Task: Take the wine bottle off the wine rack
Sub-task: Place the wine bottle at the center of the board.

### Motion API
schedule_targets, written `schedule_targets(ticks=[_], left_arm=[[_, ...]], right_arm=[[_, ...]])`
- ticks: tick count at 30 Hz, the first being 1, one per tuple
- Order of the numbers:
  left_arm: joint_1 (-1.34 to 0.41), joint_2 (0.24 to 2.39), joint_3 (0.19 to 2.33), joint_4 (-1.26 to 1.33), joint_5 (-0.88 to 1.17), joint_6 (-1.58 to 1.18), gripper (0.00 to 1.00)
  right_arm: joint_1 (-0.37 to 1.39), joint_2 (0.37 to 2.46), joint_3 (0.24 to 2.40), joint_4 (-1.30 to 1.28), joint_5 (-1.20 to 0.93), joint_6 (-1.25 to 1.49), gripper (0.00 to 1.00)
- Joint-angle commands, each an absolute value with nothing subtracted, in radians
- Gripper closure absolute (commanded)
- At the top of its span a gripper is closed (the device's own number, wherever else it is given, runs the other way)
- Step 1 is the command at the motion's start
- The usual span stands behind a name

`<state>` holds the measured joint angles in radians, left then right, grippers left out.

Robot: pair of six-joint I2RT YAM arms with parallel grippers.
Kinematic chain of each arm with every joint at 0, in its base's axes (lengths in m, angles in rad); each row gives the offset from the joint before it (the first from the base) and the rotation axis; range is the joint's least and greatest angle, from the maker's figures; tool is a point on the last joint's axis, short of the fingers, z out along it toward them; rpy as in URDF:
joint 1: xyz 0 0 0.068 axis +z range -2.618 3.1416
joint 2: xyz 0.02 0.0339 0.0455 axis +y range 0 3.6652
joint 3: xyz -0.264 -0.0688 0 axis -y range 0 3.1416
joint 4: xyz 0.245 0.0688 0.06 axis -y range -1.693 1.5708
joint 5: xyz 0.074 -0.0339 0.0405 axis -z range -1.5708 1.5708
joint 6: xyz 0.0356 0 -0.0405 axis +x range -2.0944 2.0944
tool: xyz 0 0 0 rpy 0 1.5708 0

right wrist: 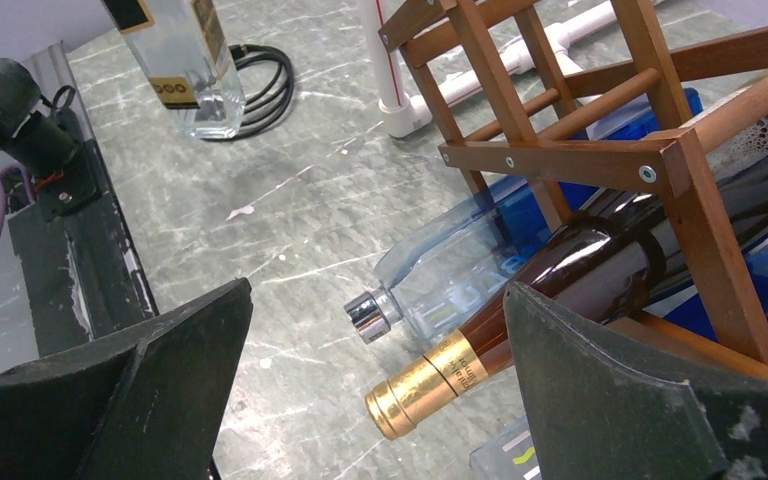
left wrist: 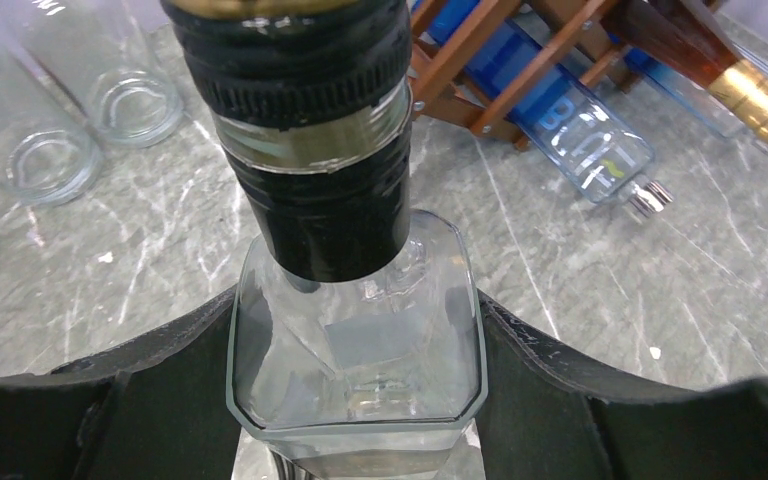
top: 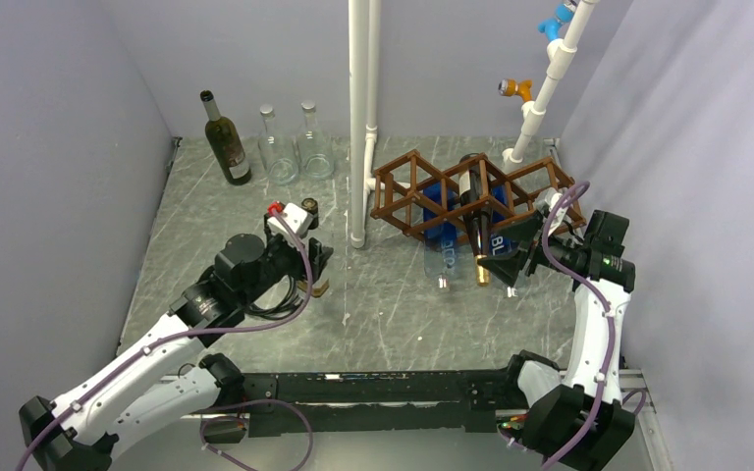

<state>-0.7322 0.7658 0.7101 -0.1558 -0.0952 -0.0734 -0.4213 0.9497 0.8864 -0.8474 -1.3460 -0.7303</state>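
Progress: early, by my reading. The wine bottle [right wrist: 580, 265] has not been lifted off and no finger touches it.
Left to do: close on the bottle, draw it neck-first out of its cell, set it on the table [top: 383, 314].
Far left corner of the table: one dark green bottle [top: 226, 142] standing upright, with two clear round bottles [top: 277, 152] just to its right, also upright. That makes three here.
Left gripper [left wrist: 355, 420]: clasped around one square clear bottle [left wrist: 355, 330] with a black cap. The bottle is held up off the table, left of its middle. Whether it came from the rack cannot be told.
White pipe [top: 358, 118]: two upright runs near the middle of the far edge.
Wine rack [right wrist: 560, 158]: one, brown wood, towards the far right corner, resting on the table.
Wine bottle: one, dark glass with a gold-foil neck. It lies in a middle cell, the neck pointing at the near edge.
Blue bottles [top: 440, 245]: two as far as I can count, lying in the lower cells on either side of the wine bottle. The left one has a silver cap.
Right gripper [right wrist: 377, 295]: jaws spread wide and holding nothing. It is at the rack's near right side, with the gold neck lying between the two fingers in the wrist view.
Bottles on the rack: three. Bottles off it: four.
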Motion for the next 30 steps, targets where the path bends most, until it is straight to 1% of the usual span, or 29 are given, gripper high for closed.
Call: schedule_targets(ticks=[1, 6, 13, 20, 30], left_arm=[[-0.691, 0.705, 0.756, -0.016, -0.155, -0.076, 1.0], [-0.623, 0.693, 0.755, -0.008, -0.166, -0.071, 1.0], [-0.475, 0.74, 0.743, 0.116, -0.107, -0.106, 1.0], [-0.343, 0.858, 0.745, 0.278, -0.026, -0.155, 1.0], [-0.233, 1.058, 0.785, 0.503, 0.086, -0.097, 1.0]], right_arm=[[-0.416, 0.93, 0.878, -0.785, -1.344, -0.704, 0.0], [-0.412, 0.927, 0.872, -0.762, -1.332, -0.677, 0.0], [-0.408, 0.923, 0.871, -0.759, -1.323, -0.675, 0.0], [-0.405, 0.919, 0.869, -0.761, -1.317, -0.678, 0.0], [-0.397, 0.919, 0.864, -0.755, -1.311, -0.679, 0.0]])
